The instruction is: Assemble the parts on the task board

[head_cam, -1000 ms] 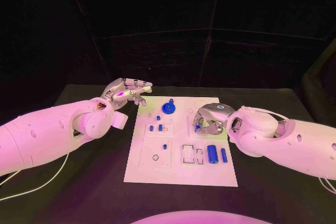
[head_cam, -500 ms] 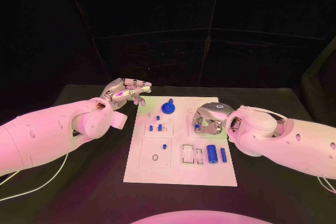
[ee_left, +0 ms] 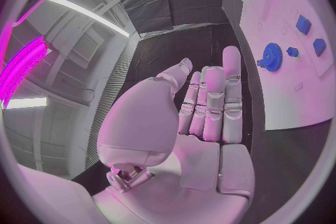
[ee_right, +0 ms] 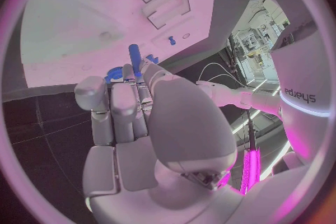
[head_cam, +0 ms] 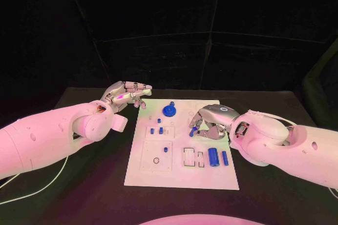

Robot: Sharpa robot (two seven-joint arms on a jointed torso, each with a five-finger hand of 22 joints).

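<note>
There's a small blue peg (head_cam: 193,132) pinched in the fingertips of the right hand (head_cam: 209,121), just right of centre in the head view, over the white task board (head_cam: 181,173). The peg's long axis tilts, lower end pointing down and to the left toward the board; the right wrist view has it sticking straight out past the fingers (ee_right: 134,59). Whether it touches the board I can't tell. My read: the next move turns on getting that axis upright over a socket, and the open sockets lie just below and left of the peg, so the right hand is far the nearer one for the job.

Lower down the board, a thick blue cylinder (head_cam: 213,155) and a slim blue rod (head_cam: 224,157) lie lengthwise side by side, near the right arm. A blue gear (head_cam: 169,109) sits at the board's top edge. The left hand (head_cam: 128,95) hangs off the board's upper left corner, fingers loosely apart, holding nothing.
</note>
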